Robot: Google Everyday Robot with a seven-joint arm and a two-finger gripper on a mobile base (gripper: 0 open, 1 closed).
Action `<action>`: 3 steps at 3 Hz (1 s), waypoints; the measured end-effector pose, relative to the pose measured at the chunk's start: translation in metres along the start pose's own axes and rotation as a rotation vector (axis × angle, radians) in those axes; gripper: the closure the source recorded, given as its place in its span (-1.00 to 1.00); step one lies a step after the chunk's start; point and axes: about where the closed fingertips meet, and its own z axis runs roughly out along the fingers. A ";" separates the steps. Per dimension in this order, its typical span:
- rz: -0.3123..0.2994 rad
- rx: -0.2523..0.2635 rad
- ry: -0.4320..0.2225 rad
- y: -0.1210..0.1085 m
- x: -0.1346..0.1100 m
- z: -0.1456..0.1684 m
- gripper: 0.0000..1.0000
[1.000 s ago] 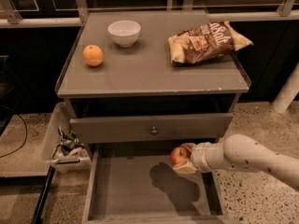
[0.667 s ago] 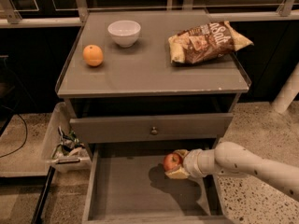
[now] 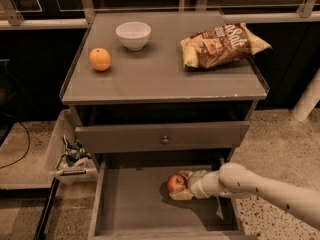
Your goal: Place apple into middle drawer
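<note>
The red apple [image 3: 175, 182] is held low inside the open middle drawer [image 3: 131, 204], near the centre of its floor. My gripper [image 3: 182, 185] reaches in from the right on a white arm [image 3: 265, 186] and is shut on the apple, with one finger behind it and one beneath it. I cannot tell whether the apple touches the drawer floor. The drawer is pulled far out below the closed grey drawer front with the brass knob [image 3: 165, 140].
On the cabinet top sit an orange [image 3: 100, 59], a white bowl [image 3: 133, 35] and a brown chip bag [image 3: 222, 45]. A clear plastic bin [image 3: 67, 156] with litter stands on the floor left of the cabinet.
My gripper has carried the apple leftward and down, from the drawer's right side to near its centre, deeper into the drawer.
</note>
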 end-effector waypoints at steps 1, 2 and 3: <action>0.013 -0.021 -0.008 0.002 0.013 0.019 1.00; 0.017 -0.025 -0.010 0.003 0.016 0.022 0.75; 0.017 -0.025 -0.010 0.003 0.016 0.023 0.29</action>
